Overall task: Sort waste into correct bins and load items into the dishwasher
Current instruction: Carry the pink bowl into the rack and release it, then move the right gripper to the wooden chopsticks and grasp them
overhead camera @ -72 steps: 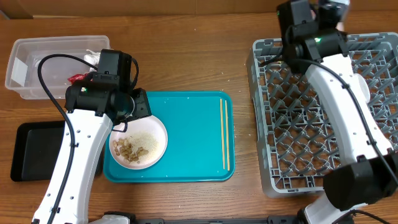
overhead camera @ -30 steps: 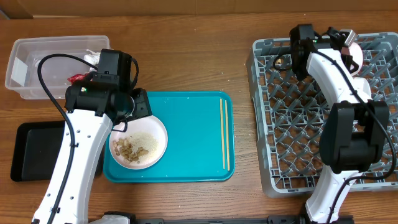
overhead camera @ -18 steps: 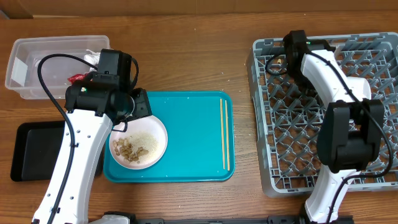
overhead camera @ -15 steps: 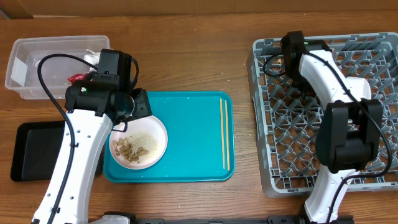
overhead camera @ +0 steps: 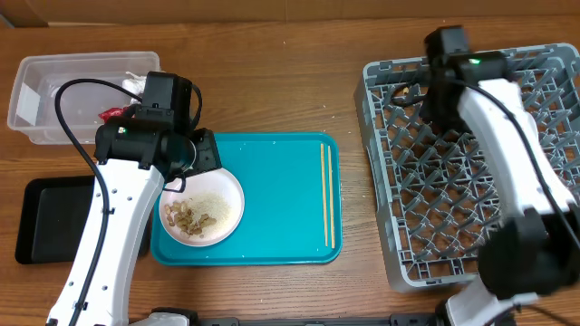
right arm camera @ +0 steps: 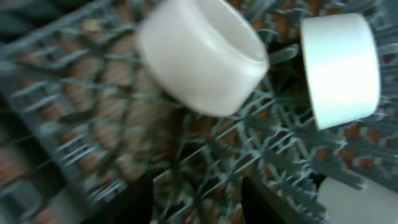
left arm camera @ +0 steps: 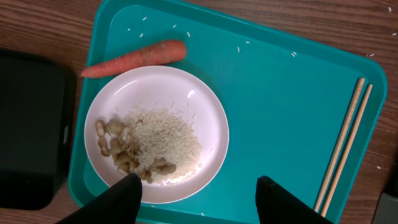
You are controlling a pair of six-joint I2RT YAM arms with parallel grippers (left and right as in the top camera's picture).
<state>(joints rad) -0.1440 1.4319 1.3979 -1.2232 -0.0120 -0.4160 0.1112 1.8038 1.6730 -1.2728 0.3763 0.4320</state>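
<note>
Jaws of the left gripper stand about half open with nothing between them, hanging over the far left part of the teal tray. The plate sits on that tray right under them, but off to one side. In the wrist view, one finger overlaps the plate's near rim, while the other hangs over bare tray beyond its edge. Rice and brown food scraps are heaped toward the near side of the plate.

The carrot lies on the tray just past the plate's far rim. Its long axis runs nearly crosswise to the jaws, tip toward the black tray, which sits beside the teal tray on the table. The clear tub sits farther back.

I judge the left arm is the one to clear this food. It is far nearer than the right, and the jaws need to shift toward the black tray's side to centre on the rim.

The right gripper is over the rack. Its view is blurred, but the jaws look parted and empty. A bowl and a cup lie among the pegs ahead of them. The chopsticks lie side by side along the tray edge nearest the rack.
</note>
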